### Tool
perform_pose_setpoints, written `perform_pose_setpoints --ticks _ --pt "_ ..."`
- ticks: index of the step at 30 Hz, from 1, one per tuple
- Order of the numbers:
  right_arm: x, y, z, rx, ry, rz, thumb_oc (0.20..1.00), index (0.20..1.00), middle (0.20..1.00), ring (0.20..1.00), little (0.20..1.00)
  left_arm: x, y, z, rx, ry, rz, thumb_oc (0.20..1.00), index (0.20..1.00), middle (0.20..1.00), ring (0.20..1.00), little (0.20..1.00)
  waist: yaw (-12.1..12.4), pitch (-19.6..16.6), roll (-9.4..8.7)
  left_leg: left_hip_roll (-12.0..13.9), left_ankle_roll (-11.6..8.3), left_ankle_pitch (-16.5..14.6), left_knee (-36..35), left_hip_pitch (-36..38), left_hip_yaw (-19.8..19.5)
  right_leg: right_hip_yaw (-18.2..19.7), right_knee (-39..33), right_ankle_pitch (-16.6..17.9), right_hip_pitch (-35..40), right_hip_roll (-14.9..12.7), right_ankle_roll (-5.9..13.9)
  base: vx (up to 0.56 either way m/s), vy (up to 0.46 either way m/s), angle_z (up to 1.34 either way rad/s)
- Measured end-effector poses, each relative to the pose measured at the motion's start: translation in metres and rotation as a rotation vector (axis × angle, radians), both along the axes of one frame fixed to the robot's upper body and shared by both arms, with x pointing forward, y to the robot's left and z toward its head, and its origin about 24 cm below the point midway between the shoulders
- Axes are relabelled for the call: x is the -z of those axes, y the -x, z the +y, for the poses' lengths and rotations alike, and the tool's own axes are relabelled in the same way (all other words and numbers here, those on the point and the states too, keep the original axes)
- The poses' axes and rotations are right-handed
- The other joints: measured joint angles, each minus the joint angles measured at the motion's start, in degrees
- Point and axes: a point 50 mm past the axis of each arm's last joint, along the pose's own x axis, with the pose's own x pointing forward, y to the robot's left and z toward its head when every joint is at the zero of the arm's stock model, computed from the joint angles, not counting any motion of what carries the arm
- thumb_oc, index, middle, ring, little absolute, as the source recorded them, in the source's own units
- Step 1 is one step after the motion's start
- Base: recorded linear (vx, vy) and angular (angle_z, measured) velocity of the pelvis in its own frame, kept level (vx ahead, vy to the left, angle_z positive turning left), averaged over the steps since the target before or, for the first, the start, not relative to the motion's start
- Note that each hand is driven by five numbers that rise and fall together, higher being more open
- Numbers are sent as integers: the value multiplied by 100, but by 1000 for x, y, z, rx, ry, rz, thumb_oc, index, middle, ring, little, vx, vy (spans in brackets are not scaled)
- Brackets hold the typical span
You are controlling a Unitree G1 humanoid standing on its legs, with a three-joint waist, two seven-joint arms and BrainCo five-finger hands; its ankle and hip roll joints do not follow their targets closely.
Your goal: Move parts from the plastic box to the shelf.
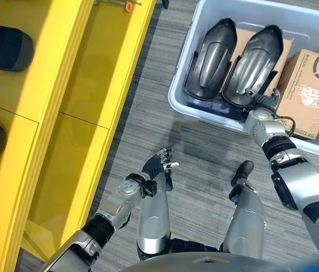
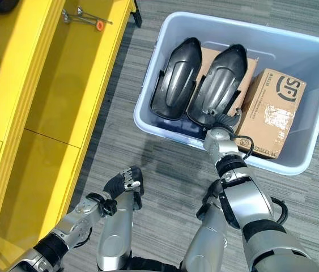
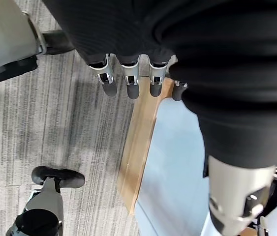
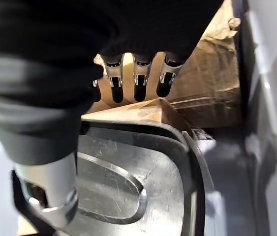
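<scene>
Just beyond the right hand stands a dark part.

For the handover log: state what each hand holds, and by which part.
Left hand holds nothing, open over the floor. Right hand is at the near end of the right-hand part in the box; it is open and holds nothing.

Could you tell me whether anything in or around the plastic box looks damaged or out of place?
Nothing stands out: two dark parts lean side by side in the plastic box beside a cardboard carton.
</scene>
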Motion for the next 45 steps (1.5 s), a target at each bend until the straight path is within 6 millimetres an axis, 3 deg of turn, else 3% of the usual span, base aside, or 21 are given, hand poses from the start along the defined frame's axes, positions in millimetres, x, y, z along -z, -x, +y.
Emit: perform_pose_setpoints --ticks 4,10,15,18,27,30,36,45 --pt "-17 -4 12 -72 134 -76 1000 1000 1000 1000 1000 -1 -1 -1 0 2 -2 1000 1000 1000 1000 1000 -76 0 0 1 0 0 -1 0 5 4 -1 0 -5 0 0 0 0 0" --pt "-27 -5 19 -127 338 -105 1000 1000 1000 1000 1000 -2 -2 -1 -9 -2 -7 1000 1000 1000 1000 1000 -65 0 0 3 1 0 -6 -4 7 5 -1 -2 -16 -2 -1 0 0 0" --pt "-48 -9 13 -162 492 -136 1000 1000 1000 1000 1000 -2 -3 0 -7 -5 -7 1000 1000 1000 1000 1000 -3 1 5 16 0 1 -9 -7 3 -1 1 -3 -17 -30 -1 9 -28 1" --pt "-59 -9 10 -95 476 -170 1000 1000 1000 1000 1000 -2 -2 0 1 6 -4 1000 1000 1000 1000 1000 27 -1 18 4 0 1 -7 -7 -1 -2 22 -8 -24 -54 -1 0 0 0" --pt "-59 -3 -2 97 417 -202 1000 1000 1000 1000 1000 0 0 -3 18 0 3 1000 1000 1000 1000 1000 -63 -2 22 -42 5 0 -5 -47 15 4 28 -7 -81 -74 0 0 0 0" --pt "-57 -2 -1 125 316 -217 1000 1000 1000 1000 1000 1 1 -6 28 2 9 1000 1000 1000 1000 1000 -74 -3 25 -38 5 1 -4 -81 23 8 33 -6 -124 -58 -1 0 0 0" --pt "-47 -4 10 67 216 -211 1000 1000 1000 1000 1000 0 0 -6 29 3 5 1000 1000 1000 1000 1000 -85 -3 26 -42 6 1 8 -80 25 9 49 -5 -124 -63 -2 0 0 0" --pt "-45 -10 23 -116 236 -211 1000 1000 1000 1000 1000 1 0 -6 31 0 11 1000 1000 1000 1000 1000 -67 -3 27 -41 16 7 42 -79 17 20 86 -6 -124 -81 -3 0 0 0"
